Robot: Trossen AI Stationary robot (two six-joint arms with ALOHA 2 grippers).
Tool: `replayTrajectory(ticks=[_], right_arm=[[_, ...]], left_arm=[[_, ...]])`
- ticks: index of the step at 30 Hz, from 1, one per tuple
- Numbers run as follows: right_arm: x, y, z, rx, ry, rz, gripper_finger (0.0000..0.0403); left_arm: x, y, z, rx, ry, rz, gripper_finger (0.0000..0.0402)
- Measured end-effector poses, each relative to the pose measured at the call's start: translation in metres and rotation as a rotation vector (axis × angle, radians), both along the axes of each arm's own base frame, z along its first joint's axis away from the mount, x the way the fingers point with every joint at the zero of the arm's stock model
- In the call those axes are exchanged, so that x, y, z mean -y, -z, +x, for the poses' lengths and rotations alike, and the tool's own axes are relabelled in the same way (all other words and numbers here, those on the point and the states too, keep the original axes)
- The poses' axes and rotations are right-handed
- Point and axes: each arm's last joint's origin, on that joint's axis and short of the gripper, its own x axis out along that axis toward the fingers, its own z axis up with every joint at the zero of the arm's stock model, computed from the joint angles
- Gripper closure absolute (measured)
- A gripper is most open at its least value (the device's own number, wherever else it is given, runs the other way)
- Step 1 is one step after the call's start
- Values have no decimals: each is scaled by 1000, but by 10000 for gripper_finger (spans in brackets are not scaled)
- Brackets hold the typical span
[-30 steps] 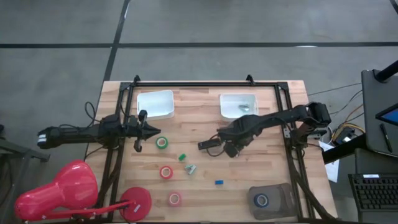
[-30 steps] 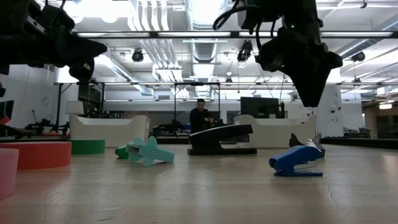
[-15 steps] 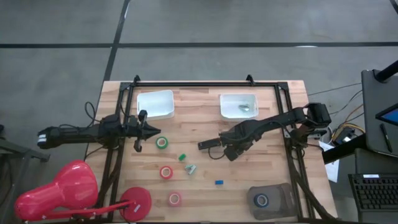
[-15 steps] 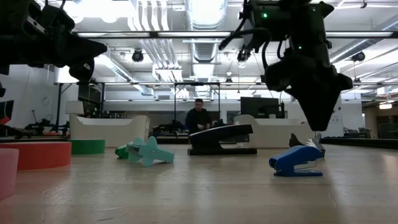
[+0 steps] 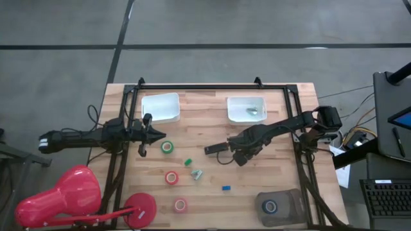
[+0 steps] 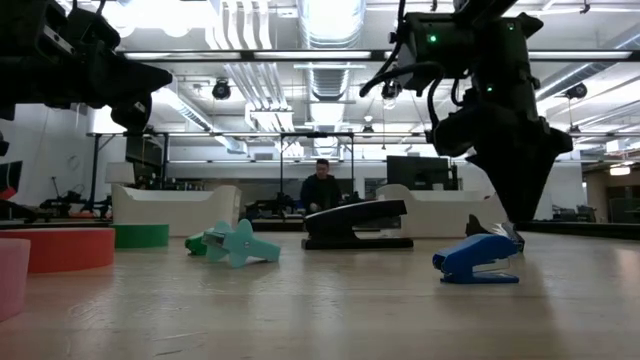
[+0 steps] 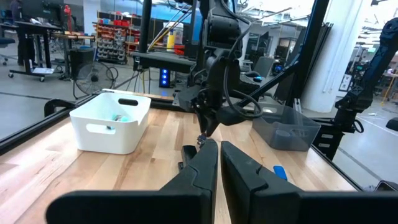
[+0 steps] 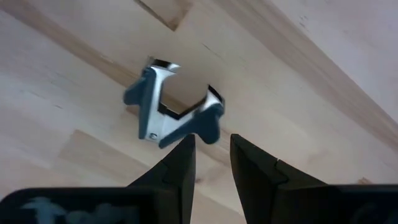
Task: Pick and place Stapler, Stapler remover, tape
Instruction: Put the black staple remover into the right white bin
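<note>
The black stapler (image 5: 215, 149) lies flat mid-table, also seen in the low view (image 6: 355, 225). Tape rolls lie flat: green (image 5: 167, 147), red (image 5: 171, 178), pink (image 5: 180, 205), and a blue one (image 5: 269, 206) in a grey container. A blue-handled stapler remover (image 8: 174, 115) lies on the wood right under my right gripper (image 8: 211, 155), which points down, narrowly open, just above it (image 6: 520, 212). A small blue object (image 6: 478, 258) lies nearer, and a teal remover (image 6: 238, 245) lies to the left. My left gripper (image 5: 154, 133) hovers shut beside the green tape.
Two white bins (image 5: 160, 107) (image 5: 246, 109) stand at the far side; the right one holds something. A red round-based stand (image 5: 140, 208) and a big red object (image 5: 58, 199) sit at the near left. The grey container (image 5: 279, 205) sits near right. A black frame (image 5: 298, 154) borders the table.
My right gripper has come down, and a little toward the table's near edge, toward the stapler remover beneath it. The left arm and all the objects have stayed still.
</note>
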Motion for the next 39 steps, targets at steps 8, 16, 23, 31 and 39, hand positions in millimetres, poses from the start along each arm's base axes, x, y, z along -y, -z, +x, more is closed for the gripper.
replayTrajectory(ticks=[8,16,23,31,39], right_arm=[[1,1,3,40,-23,-22,310],[1,4,1,31,-36,-40,311],[2,5,0,29,-49,-45,345],[1,0,5,58,-91,-43,391],[1,-26,21,146,-153,-87,394]], left_arm=[[0,0,0,0,0,0,378],[0,0,0,0,0,0,378],[0,0,0,0,0,0,378],[0,0,0,0,0,0,378],[0,0,0,0,0,0,378]])
